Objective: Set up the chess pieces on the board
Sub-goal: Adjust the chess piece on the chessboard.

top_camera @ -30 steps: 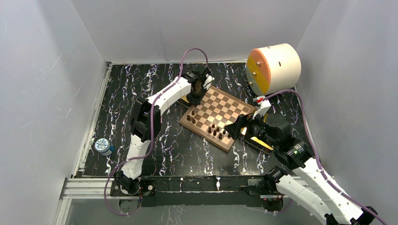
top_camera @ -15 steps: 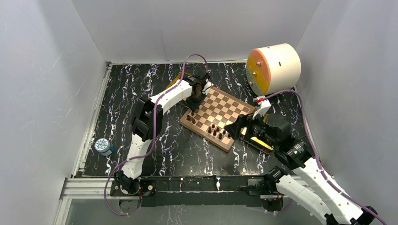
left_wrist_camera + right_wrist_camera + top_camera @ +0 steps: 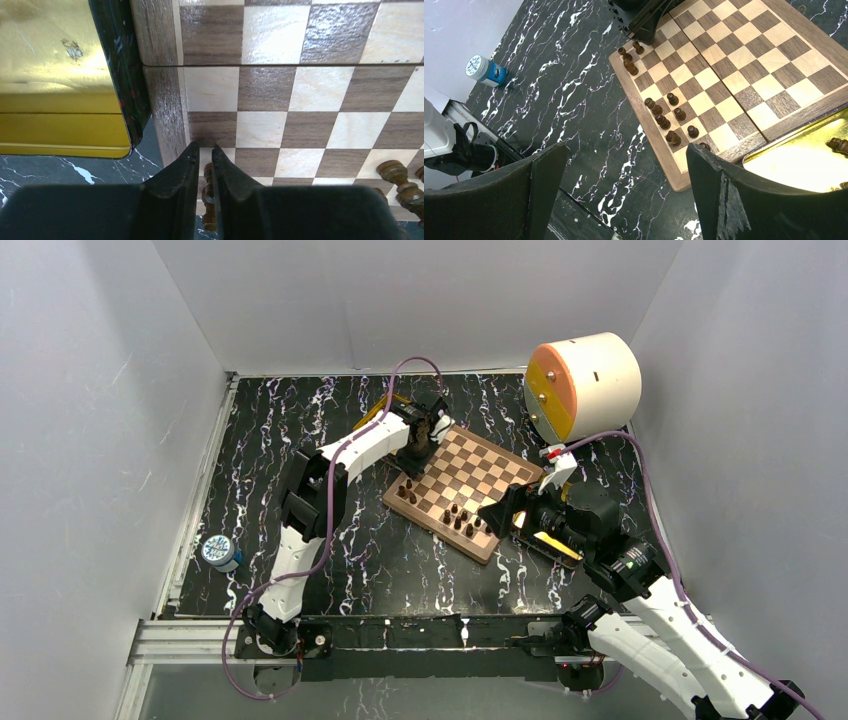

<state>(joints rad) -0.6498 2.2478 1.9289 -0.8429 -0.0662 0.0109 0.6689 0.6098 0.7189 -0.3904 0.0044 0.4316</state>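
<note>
White walls (image 3: 100,390) enclosed a black, white-veined table (image 3: 270,420), at the far right of which a cream drum with an orange face (image 3: 585,383) was laid on its side. Near the table's centre the board (image 3: 480,465) was set cornerwise, lying flat. One gold tray (image 3: 55,75) was placed just beside the board's far left edge, and a second gold tray (image 3: 804,160) lay against the edge nearest the right arm, with a dark piece (image 3: 838,145) seen in it. A white-capped blue jar (image 3: 218,552) stood well apart at the near left. The left gripper (image 3: 204,148) was held low over the board's left edge, its fingers pressed almost together with only a thin slit between them. A dark piece (image 3: 209,200) was partly seen behind them, but whether it was touched could not be determined. The right gripper (image 3: 625,146) was held above the board's near right corner with its fingers spread wide and nothing between them. Three dark chess pieces (image 3: 628,57) were grouped at the left corner, and a larger cluster (image 3: 669,120) stood along the near edge.
</note>
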